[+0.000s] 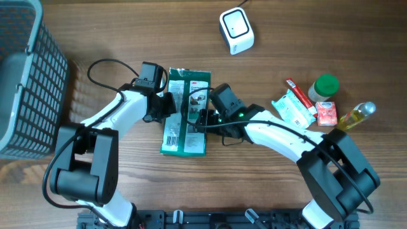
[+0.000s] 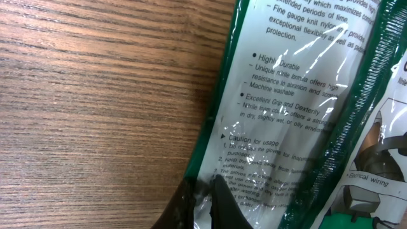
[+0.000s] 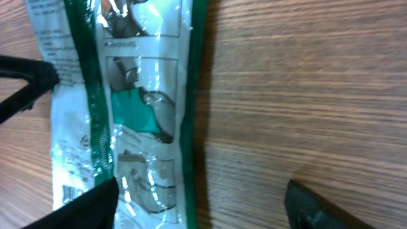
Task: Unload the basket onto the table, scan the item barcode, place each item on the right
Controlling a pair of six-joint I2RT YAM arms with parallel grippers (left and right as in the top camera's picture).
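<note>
The pack (image 1: 185,111), a flat green-edged bag of gloves in glossy film, lies lengthwise at the middle of the surface (image 1: 127,38). Its printed face is up. A small white panel with what looks like the barcode (image 1: 172,135) sits near its lower left corner.

The left claw (image 1: 166,105) is clenched on the pack's left edge. The left wrist view shows the dark fingertips (image 2: 219,203) nipping only the film at the rim. The right claw (image 1: 205,116) is released, its jaws spread wide over the right side. In the right wrist view one finger hangs above the pack and the other above bare wood, with nothing between them.

The scanner (image 1: 236,30) stands well apart at the far edge, to the right. A basket (image 1: 25,83) sits at the left, and small goods are clustered at the right.

My judgement is that the pack has yet to be lifted and turned so the barcode faces the scanner. The main risks are these:

- The left grip holds slick film at the very edge, so a lift could pull it free or let the limp pack sag and fold over the code.
- If the right jaws close as they stand, one finger may push the edge sideways or pinch nothing.
- Glare on the film could spoil the read.
- A finger could end up covering the code.
</note>
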